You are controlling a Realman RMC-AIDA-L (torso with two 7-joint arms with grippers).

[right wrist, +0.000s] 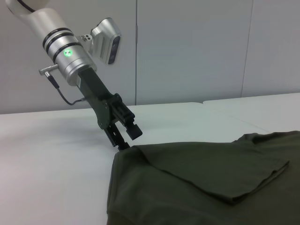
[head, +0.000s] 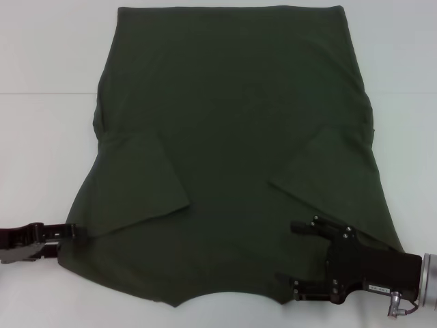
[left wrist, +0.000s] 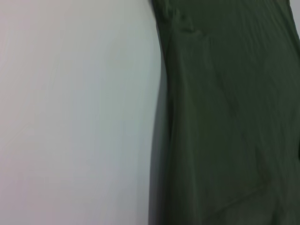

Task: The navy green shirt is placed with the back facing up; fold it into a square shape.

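Observation:
The navy green shirt (head: 232, 123) lies spread flat on the white table (head: 41, 137), with both short sleeves folded inward over the body. My left gripper (head: 67, 239) sits low at the shirt's near left corner, touching the cloth edge. The right wrist view shows that left gripper (right wrist: 125, 140) tilted down onto the corner of the shirt (right wrist: 197, 187). My right gripper (head: 287, 251) is open and hovers over the shirt's near right part, jaws wide apart with nothing between them. In the left wrist view only the shirt's side edge (left wrist: 225, 117) appears against the table.
A seam in the white table (head: 48, 93) runs across behind the shirt's middle. Grey wall panels (right wrist: 197, 47) stand beyond the table's far edge in the right wrist view.

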